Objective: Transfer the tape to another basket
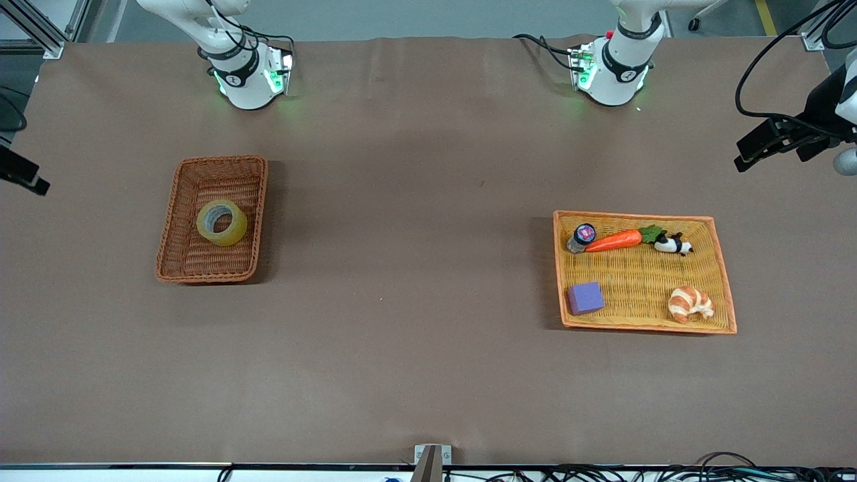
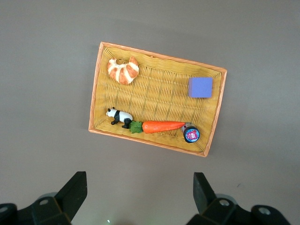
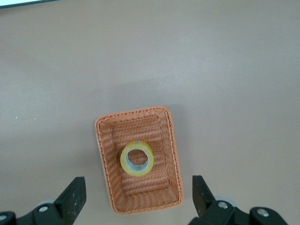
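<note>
Yellowish translucent tape roll (image 1: 221, 222) lies flat in reddish-brown wicker basket (image 1: 173, 231), hole up, easy to pinch | right gripper (image 3: 136, 201) high above it, fingers spread | left gripper (image 2: 138, 199) spread above orange-yellow woven tray (image 2: 154, 58), I judge waiting.

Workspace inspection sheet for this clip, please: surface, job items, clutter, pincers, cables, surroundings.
Surface: brown table cover, flat, no spills seen.
Job's things: tape lies flat in the reddish-brown basket, toward the right arm's end.
Clutter: orange-yellow tray toward the left arm's end holds a carrot, panda figure, small jar, purple block and croissant.
Pincers: left pincer open, high over the table beside the tray; right pincer open, high over the basket.
Cables: bundle along the front edge; black loops at the left arm's end.
Surroundings: metal framing at one corner.
</note>
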